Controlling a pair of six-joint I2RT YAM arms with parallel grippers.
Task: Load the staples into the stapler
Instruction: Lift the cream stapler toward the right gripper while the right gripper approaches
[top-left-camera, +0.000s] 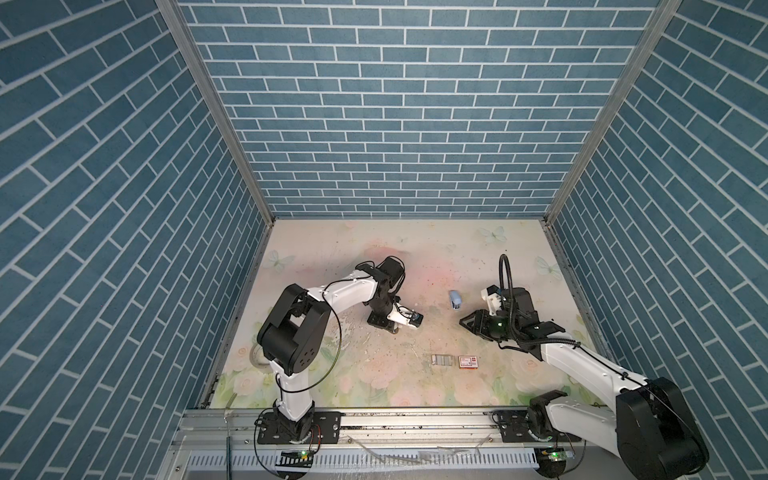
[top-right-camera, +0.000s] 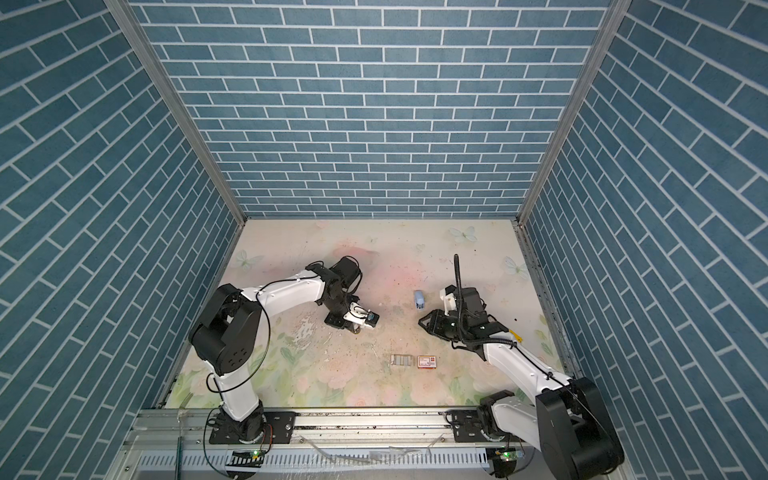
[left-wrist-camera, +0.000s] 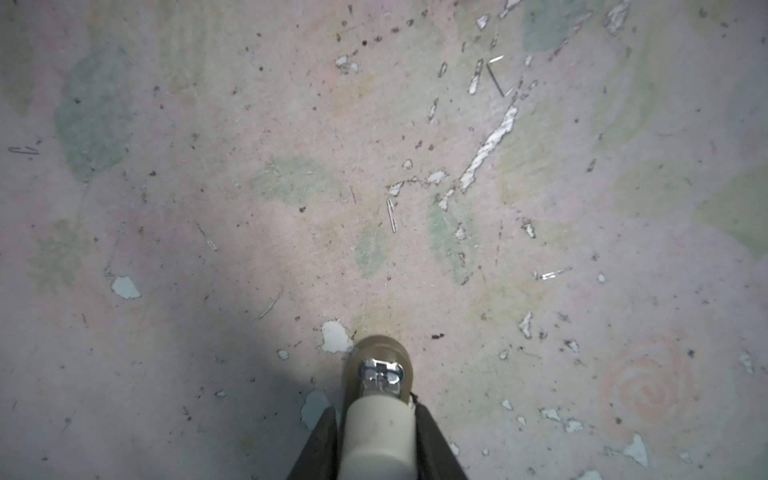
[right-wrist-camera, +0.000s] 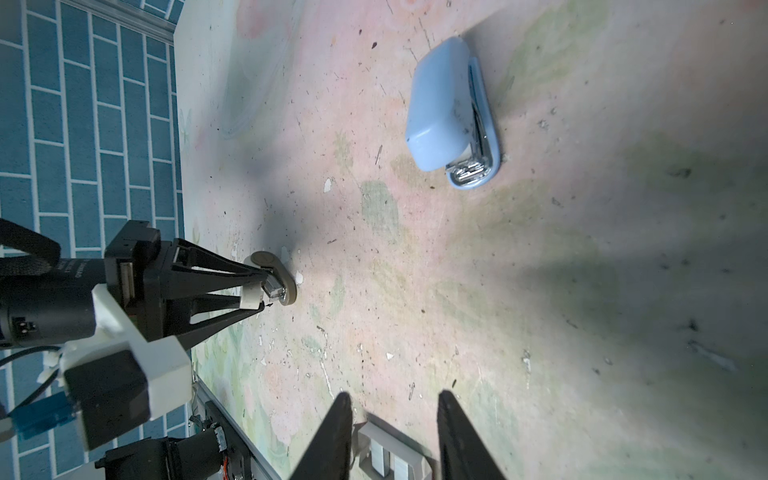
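The light-blue stapler (top-left-camera: 455, 300) (top-right-camera: 419, 300) (right-wrist-camera: 449, 112) lies shut on the floral mat, right of centre. The staples (top-left-camera: 441, 360) (top-right-camera: 401, 360) (right-wrist-camera: 388, 455), silver strips in a pale tray, rest nearer the front. My left gripper (top-left-camera: 394, 330) (top-right-camera: 355, 330) (left-wrist-camera: 374, 411) (right-wrist-camera: 262, 291) points down at the mat, shut on a small cream-and-tan piece with a metal part (left-wrist-camera: 376, 365) (right-wrist-camera: 274, 282). My right gripper (top-left-camera: 462, 322) (top-right-camera: 420, 322) (right-wrist-camera: 395, 395) hovers open just in front of the stapler, nothing between its fingers; the tray lies nearer the front than they are.
A red-and-white printed box (top-left-camera: 468, 362) (top-right-camera: 427, 361) lies beside the tray on its right. Loose single staples (left-wrist-camera: 496, 77) and paint chips litter the worn mat. Blue brick walls close off three sides, and a metal rail (top-left-camera: 415, 419) runs along the front.
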